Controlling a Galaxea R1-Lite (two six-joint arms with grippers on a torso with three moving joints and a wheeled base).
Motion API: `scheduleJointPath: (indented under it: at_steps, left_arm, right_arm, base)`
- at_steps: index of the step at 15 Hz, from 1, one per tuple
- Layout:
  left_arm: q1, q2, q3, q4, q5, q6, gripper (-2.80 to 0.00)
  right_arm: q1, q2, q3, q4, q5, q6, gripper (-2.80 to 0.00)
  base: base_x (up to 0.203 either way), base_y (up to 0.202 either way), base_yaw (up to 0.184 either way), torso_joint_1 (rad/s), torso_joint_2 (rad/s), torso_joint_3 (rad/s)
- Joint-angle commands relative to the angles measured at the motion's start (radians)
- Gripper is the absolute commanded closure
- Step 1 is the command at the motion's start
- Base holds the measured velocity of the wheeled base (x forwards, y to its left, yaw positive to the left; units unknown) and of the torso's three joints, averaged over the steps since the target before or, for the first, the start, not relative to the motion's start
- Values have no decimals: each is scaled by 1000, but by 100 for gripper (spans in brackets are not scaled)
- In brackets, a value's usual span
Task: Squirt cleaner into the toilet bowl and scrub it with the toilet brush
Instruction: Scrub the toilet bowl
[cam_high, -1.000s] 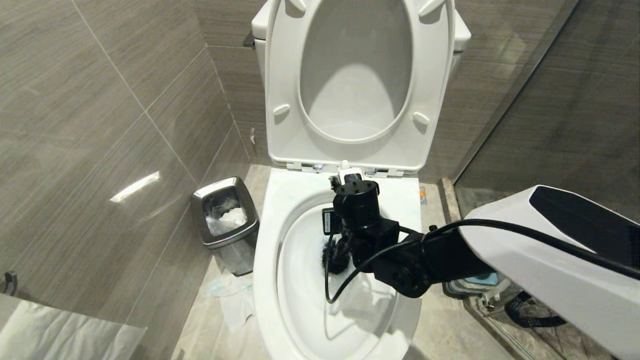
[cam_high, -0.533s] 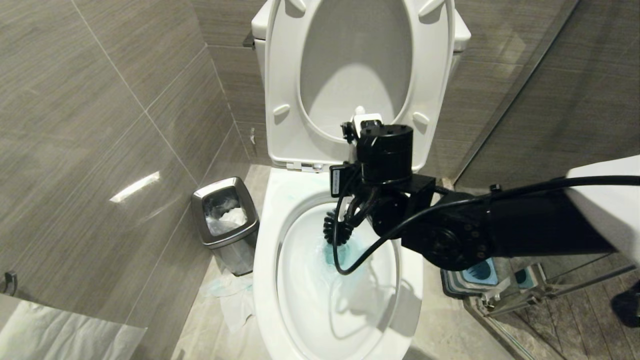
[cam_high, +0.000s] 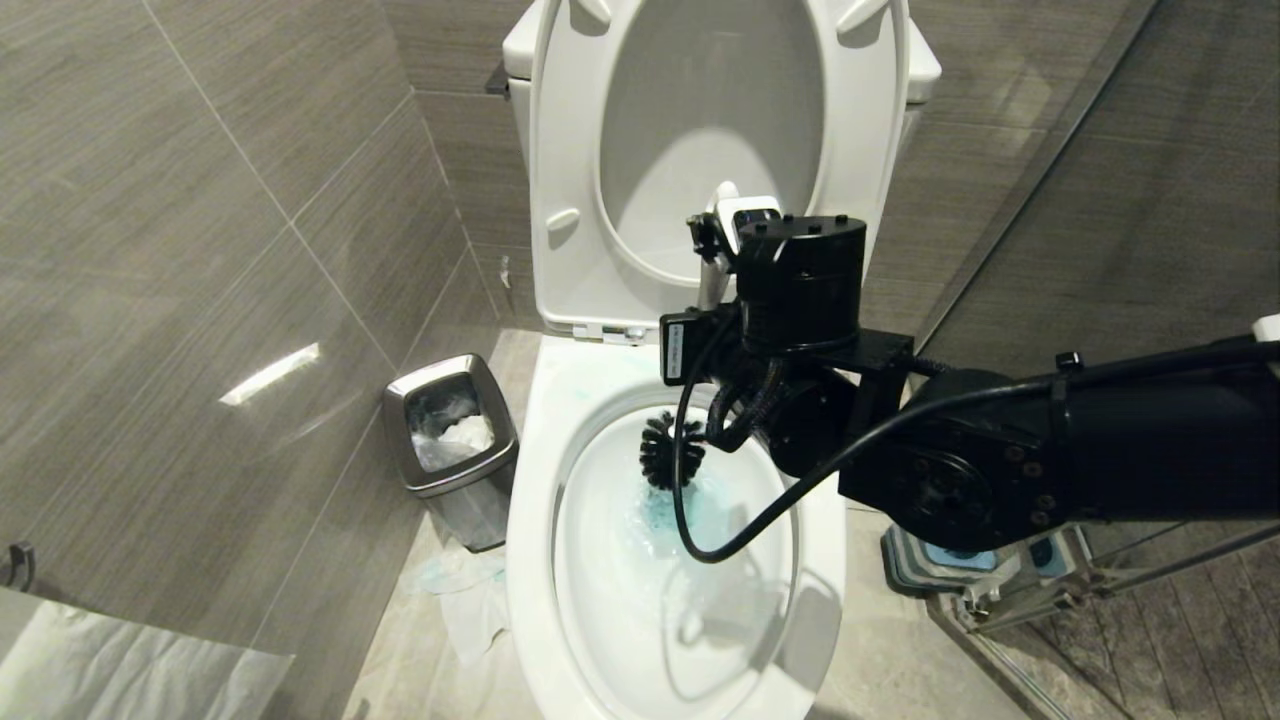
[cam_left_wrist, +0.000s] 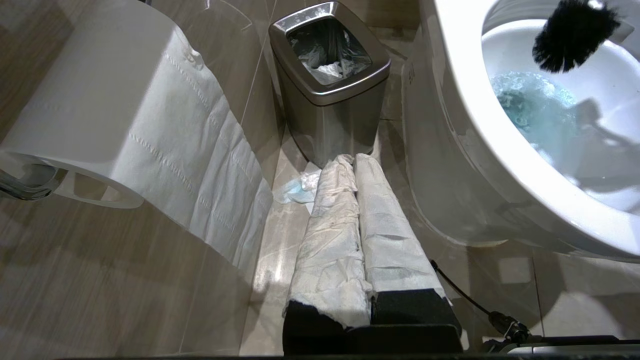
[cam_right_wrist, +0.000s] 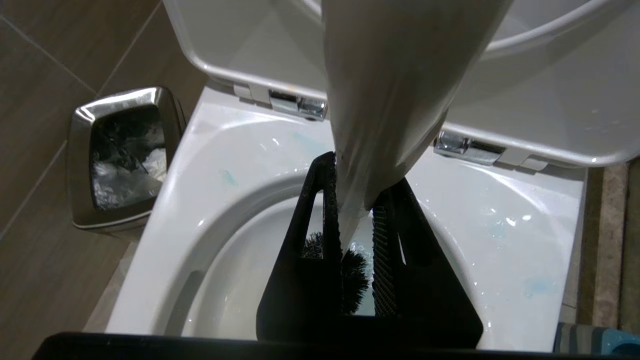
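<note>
- The toilet brush (cam_high: 668, 452) is hanging with its black bristly head just above the blue foamy water in the toilet bowl (cam_high: 535, 560).
- The right hand (cam_right_wrist: 356, 212) is squeezing the smooth white handle tight.
- Blue cleaner is already sitting in the shiny white bowl, so more scrubbing is probably left.
- The left hand (cam_left_wrist: 357, 165), wrapped in crinkly paper, is resting shut and empty near the steel bin (cam_left_wrist: 330, 90).

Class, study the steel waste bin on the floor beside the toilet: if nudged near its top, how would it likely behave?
The waste bin looks tall against its base and holds only crumpled paper, so it is probably light and apt to tip. Its polished walls seem slippery for a grip. It stands on smooth floor tile, so a low push would likely slide it instead.
</note>
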Motion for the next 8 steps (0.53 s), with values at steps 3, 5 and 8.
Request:
scheduleJointPath:
  at_steps: [3,5,8]
  left_arm:
    - [0,0,-1,0,0,0,0]
    - [0,0,0,0,0,-1,0]
    - [0,0,0,0,2,-4,0]
  right_arm:
    - [1,139,-26,-25,-29,5,0]
    - [-1,216,-57,-56,-64,6,0]
    - [-2,295,-67,-83,-86,16,0]
  base:
    - [0,0,0,0,0,0]
    - [0,0,0,0,0,0]
    - [0,0,0,0,0,0]
